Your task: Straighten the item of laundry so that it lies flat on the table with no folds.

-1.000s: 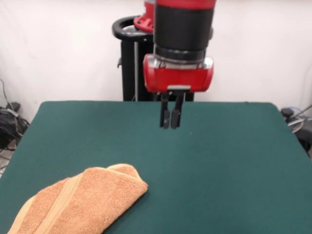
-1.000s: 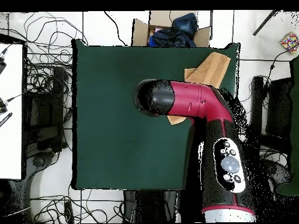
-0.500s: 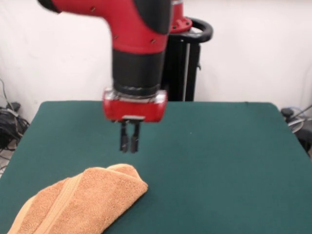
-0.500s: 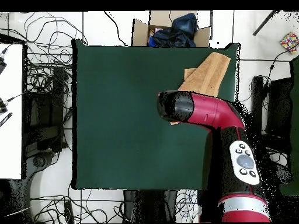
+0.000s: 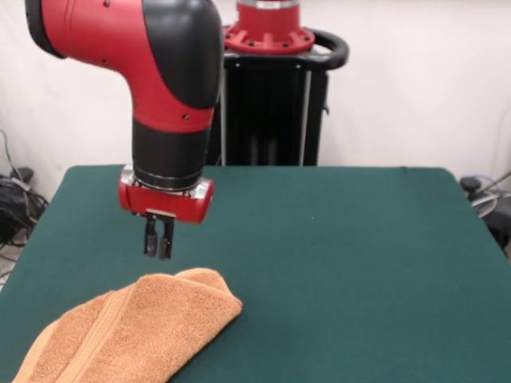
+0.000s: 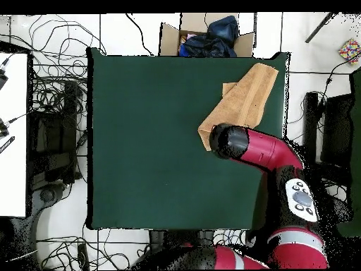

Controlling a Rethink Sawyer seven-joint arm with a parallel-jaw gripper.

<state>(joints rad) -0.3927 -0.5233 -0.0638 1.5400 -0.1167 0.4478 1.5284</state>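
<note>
From the front, you had one towel (image 5: 132, 331), folded over, at the counter (image 5: 359, 255) corner, and one gripper (image 5: 158, 254) hanging just above its edge, jaws nearly closed, holding nothing. From overhead, one towel (image 6: 243, 99) lay folded beside the arm (image 6: 264, 152).

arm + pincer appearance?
Arm: glossy red shell with a black elbow section and black round wrist segment, small dark screw heads. Red rounded wrist flange with a silver rim. Pincer: two short, slim black fingers. Overhead shows a white button panel on the arm.
</note>
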